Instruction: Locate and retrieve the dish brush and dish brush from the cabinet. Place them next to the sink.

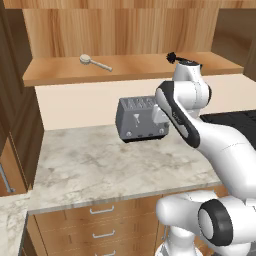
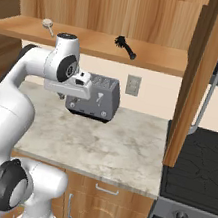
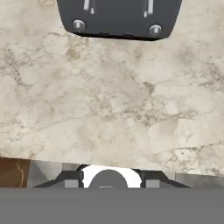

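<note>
While the arm bends over the marble counter [image 1: 100, 165] beside the grey toaster [image 2: 100, 99], both brushes lie on the cabinet [image 1: 60, 75] shelf: the pale dish brush [image 1: 92, 61] toward its left, the black dish brush [image 2: 124, 46] well apart. The gripper's jaws are parted.

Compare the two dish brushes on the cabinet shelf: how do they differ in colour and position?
The black dish brush is dark all over; the pale dish brush is beige-silver with a thin handle. From the right base view, the pale one lies toward the left end of the cabinet shelf, the black one nearer the middle, above the toaster. Both lie flat on the shelf, untouched, well apart.
</note>
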Controlling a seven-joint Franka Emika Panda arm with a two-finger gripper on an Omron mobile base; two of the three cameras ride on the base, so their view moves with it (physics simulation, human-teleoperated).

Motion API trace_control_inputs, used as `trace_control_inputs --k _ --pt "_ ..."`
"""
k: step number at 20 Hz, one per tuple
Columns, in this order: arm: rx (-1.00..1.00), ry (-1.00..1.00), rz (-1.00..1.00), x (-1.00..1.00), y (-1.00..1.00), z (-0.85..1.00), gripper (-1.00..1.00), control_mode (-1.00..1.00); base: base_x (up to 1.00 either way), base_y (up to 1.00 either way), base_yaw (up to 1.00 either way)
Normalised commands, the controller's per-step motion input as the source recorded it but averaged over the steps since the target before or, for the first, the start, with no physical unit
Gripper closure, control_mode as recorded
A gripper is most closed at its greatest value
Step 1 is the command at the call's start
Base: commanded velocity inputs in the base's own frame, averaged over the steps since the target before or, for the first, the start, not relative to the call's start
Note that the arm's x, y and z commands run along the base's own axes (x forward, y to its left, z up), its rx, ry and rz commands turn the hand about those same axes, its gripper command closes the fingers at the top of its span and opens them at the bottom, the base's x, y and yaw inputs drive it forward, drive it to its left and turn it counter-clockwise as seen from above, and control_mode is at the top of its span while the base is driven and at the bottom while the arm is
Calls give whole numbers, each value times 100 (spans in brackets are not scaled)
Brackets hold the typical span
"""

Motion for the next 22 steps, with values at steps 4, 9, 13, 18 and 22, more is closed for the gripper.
trace_control_inputs --k 4,9,13,18,22 --pt "0 -19 0 -28 -1 7 -100 -100 0 0 0" --pt "1 -30 0 -38 -19 24 -100 -100 0 0 0" --pt "0 -22 0 -14 -42 36 -100 -100 0 0 0" --pt "-1 -7 0 -2 -36 49 -100 -100 0 0 0" --pt "-3 -2 0 0 -42 43 -100 -100 0 0 0"
